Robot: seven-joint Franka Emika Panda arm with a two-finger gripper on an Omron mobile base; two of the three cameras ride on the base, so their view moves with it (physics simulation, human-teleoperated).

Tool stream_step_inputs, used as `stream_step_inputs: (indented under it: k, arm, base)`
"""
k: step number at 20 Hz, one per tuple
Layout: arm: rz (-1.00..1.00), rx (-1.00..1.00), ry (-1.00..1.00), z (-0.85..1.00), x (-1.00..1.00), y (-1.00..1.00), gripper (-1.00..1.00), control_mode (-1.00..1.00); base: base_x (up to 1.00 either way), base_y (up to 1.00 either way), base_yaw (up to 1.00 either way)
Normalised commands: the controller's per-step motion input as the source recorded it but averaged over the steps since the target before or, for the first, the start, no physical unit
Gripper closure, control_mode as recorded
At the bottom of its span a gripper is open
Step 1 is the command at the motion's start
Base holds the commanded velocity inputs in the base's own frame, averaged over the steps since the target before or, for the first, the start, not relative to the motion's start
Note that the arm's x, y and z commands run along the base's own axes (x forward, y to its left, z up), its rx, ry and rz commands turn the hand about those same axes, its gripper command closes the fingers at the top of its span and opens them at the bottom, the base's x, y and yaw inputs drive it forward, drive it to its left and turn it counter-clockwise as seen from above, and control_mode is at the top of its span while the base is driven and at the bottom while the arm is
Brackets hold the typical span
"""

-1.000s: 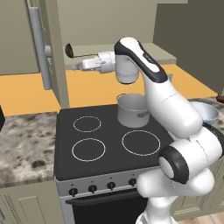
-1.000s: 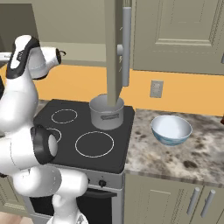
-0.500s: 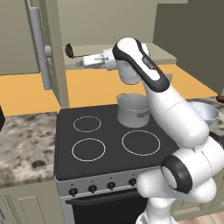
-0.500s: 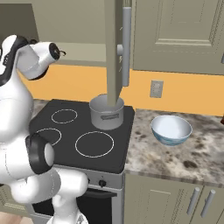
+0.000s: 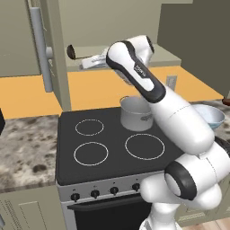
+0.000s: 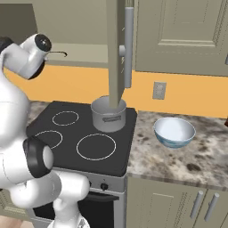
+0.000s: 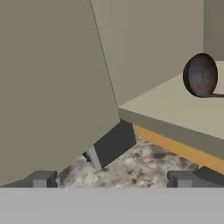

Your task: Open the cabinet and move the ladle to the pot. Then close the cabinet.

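Note:
The cabinet (image 5: 57, 67) stands open, its door swung out to the left with the silver bar handle (image 5: 40, 49) on it. The ladle (image 5: 70, 51) lies on the cabinet's bottom shelf, dark bowl to the left; its hooked handle end (image 6: 60, 54) shows from the other side. My gripper (image 5: 86, 63) is open at the shelf's front edge, right beside the ladle's handle, with nothing between its fingers. In the hand view the ladle bowl (image 7: 201, 75) sits up and to the right of the gripper (image 7: 111, 178). The grey pot (image 5: 136, 113) stands on the stove's back right.
The black stove (image 5: 81, 157) has several ring burners. A pale-blue bowl (image 6: 174, 132) rests on the speckled counter (image 6: 187, 160) to the right. The open door (image 6: 116, 49) hangs over the pot (image 6: 108, 115). In the hand view the door (image 7: 48, 87) is close on the left.
The arm's wrist has risen and turned by the shelf, with the hand staying near the ladle. The gripper stays open. The ladle and pot have not moved.

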Motion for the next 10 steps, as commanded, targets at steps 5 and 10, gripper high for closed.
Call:
stream_step_inputs:
  k: [5, 10]
  arm:
    - [-0.24, -0.19, -0.09, 0.0, 0.17, 0.0, -1.0, -1.0]
    - [-0.24, -0.15, -0.14, 0.0, 0.24, 0.0, -1.0, -1.0]
  base:
    - [0.0, 0.0, 0.0]
    - [0.0, 0.0, 0.0]
